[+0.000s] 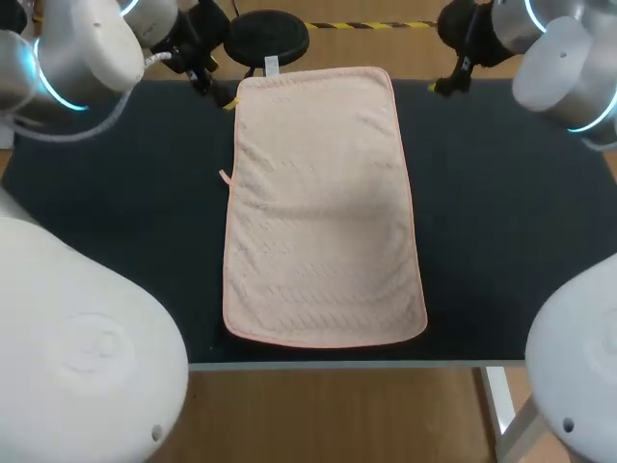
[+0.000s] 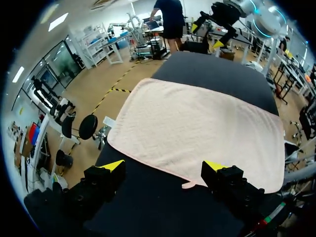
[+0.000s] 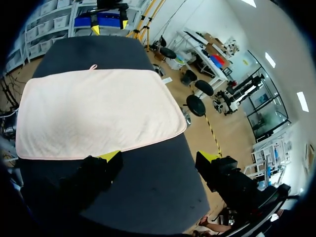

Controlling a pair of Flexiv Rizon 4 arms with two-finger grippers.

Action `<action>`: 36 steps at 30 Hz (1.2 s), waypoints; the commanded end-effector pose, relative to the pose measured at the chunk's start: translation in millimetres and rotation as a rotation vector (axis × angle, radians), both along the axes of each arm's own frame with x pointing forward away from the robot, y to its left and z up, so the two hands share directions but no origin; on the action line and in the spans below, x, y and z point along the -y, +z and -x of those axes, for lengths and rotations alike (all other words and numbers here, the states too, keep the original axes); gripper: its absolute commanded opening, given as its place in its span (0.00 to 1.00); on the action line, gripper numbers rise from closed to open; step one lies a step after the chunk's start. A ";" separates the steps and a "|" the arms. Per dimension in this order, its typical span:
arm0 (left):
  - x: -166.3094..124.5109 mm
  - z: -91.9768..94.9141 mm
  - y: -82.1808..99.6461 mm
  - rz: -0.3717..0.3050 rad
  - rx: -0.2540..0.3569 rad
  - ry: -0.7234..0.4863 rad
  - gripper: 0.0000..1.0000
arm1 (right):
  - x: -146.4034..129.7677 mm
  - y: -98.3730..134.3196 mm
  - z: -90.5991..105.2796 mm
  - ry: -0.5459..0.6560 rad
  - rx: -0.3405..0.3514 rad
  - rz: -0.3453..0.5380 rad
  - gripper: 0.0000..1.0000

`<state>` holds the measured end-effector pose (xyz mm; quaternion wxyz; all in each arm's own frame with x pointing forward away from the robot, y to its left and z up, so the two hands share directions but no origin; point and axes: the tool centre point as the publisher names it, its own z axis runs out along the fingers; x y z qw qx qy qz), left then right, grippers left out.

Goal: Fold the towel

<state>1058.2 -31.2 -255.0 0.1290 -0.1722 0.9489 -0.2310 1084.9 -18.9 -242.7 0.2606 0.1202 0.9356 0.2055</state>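
The pink towel (image 1: pixel 323 207) looks light, thin and limp, so I judge it would sag if pinched mid-cloth and is best taken by its hemmed corners; it lies flat on the dark table (image 1: pixel 116 193), with bare tabletop along both its long sides. Its long axis runs from the robot's side to the far side, with a small loop (image 1: pixel 224 177) on its left long edge. The left gripper (image 2: pixel 164 166) hangs just off the towel's far left corner and the right gripper (image 3: pixel 160 158) off its far right corner, both spread wide, holding nothing
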 end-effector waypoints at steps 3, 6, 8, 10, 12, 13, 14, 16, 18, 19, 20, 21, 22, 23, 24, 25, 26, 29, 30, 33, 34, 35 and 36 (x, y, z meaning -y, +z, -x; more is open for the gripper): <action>5.6 4.7 -14.1 -0.357 -0.160 -0.040 1.00 | -2.9 -11.9 -2.2 -0.116 -0.129 0.267 1.00; 8.7 9.0 -27.1 -0.401 -0.158 -0.064 1.00 | -5.8 -26.2 -1.5 -0.114 -0.152 0.296 1.00; 8.3 10.3 -34.3 -0.404 -0.155 -0.068 1.00 | -7.9 -33.6 -1.4 -0.113 -0.168 0.307 1.00; 8.0 10.8 -40.7 -0.431 -0.141 -0.072 1.00 | -10.2 -40.2 -1.3 -0.111 -0.182 0.311 1.00; 7.7 10.4 -45.2 -0.442 -0.135 -0.063 1.00 | -12.2 -44.9 -0.9 -0.115 -0.188 0.330 1.00; 7.6 9.9 -46.4 -0.441 -0.138 -0.060 1.00 | -12.9 -46.7 -0.9 -0.118 -0.187 0.334 1.00; 7.3 10.0 -47.9 -0.435 -0.131 -0.063 1.00 | -13.1 -49.7 -1.3 -0.121 -0.188 0.340 1.00; 7.5 11.1 -54.6 -0.451 -0.123 -0.071 1.00 | -12.5 -57.8 -2.0 -0.132 -0.201 0.354 1.00; 9.6 13.3 -62.7 -0.458 -0.120 -0.078 1.00 | -11.7 -65.7 -2.0 -0.135 -0.211 0.359 1.00; 10.9 15.2 -66.6 -0.461 -0.114 -0.085 1.00 | -10.6 -69.9 -2.2 -0.148 -0.219 0.358 1.00; 12.9 17.1 -70.2 -0.461 -0.114 -0.087 1.00 | -8.9 -74.4 -3.1 -0.152 -0.221 0.360 1.00; 15.1 19.4 -73.6 -0.465 -0.109 -0.094 1.00 | -7.6 -78.5 -3.2 -0.152 -0.227 0.366 1.00; 16.8 21.7 -75.7 -0.464 -0.103 -0.103 1.00 | -6.3 -81.4 -3.6 -0.157 -0.231 0.368 1.00; 18.6 24.1 -78.5 -0.458 -0.098 -0.114 1.00 | -5.7 -82.9 -4.0 -0.159 -0.233 0.372 1.00; 20.3 25.9 -81.4 -0.458 -0.095 -0.124 1.00 | -5.2 -84.3 -4.2 -0.160 -0.234 0.379 1.00; 21.4 27.4 -84.1 -0.458 -0.087 -0.132 1.00 | -4.9 -85.1 -4.4 -0.160 -0.234 0.379 1.00; 22.4 28.5 -87.0 -0.459 -0.084 -0.135 1.00 | -4.7 -85.5 -5.0 -0.163 -0.234 0.382 1.00; 23.3 29.7 -91.8 -0.456 -0.086 -0.127 1.00 | -5.6 -85.1 -6.1 -0.164 -0.233 0.378 1.00; 22.9 30.2 -93.5 -0.450 -0.090 -0.127 1.00 | -6.5 -87.1 -6.6 -0.159 -0.234 0.380 1.00; 22.2 32.6 -101.2 -0.434 -0.090 -0.128 1.00 | -5.8 -96.2 -7.0 -0.157 -0.246 0.393 1.00; 22.3 33.1 -105.1 -0.434 -0.082 -0.134 1.00 | -4.9 -99.5 -7.1 -0.159 -0.258 0.394 1.00; 22.8 32.7 -108.9 -0.436 -0.080 -0.136 1.00 | -3.9 -101.9 -6.9 -0.165 -0.265 0.395 1.00; 23.2 32.1 -111.7 -0.440 -0.083 -0.133 1.00 | -2.4 -104.2 -6.6 -0.177 -0.278 0.386 1.00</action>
